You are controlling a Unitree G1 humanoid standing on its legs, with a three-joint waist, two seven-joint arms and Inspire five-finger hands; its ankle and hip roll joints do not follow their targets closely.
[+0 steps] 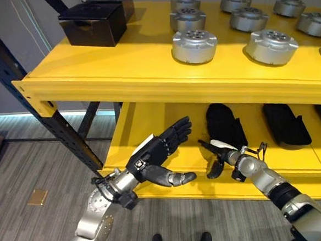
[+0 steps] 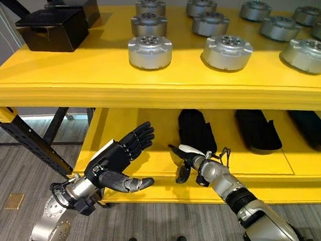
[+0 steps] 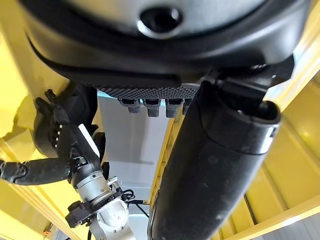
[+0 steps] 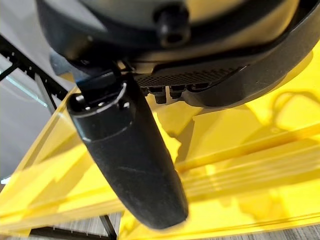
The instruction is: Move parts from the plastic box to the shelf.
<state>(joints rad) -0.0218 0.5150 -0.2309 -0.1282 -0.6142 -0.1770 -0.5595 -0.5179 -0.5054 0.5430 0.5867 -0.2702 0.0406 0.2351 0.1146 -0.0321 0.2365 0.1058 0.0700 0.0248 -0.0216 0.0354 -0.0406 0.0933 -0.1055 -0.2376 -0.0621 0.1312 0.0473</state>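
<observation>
Round silver parts (image 1: 194,46) are seen standing flat, axes upright, on the shelf (image 1: 118,68) at upper frame. Left robot hand (image 1: 161,153) and right robot hand (image 1: 222,156) are held released, empty, lower centre.

Head eyes look down at the yellow shelf (image 1: 147,83); wrist cameras sit close

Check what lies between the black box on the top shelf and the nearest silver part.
Nothing: in the left eye view, only bare yellow shelf top runs between the black box and the nearest silver part.
</observation>
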